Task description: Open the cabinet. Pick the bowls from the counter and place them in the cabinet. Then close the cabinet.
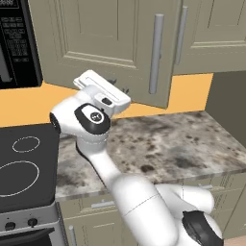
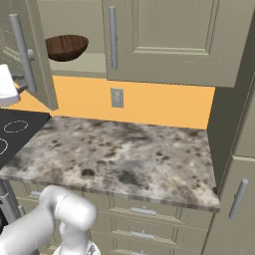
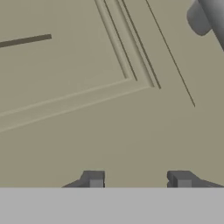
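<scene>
The claw (image 3: 138, 179) faces a panelled cabinet (image 1: 110, 43) door at close range, its two tips standing apart with only door face between them and nothing pinched. That door hangs swung out over the counter (image 2: 124, 149), its silver handle (image 1: 155, 53) off to one side of the claw. The brown bowl (image 2: 66, 47) sits on the shelf inside the cabinet, well above the grey-brown slab.
</scene>
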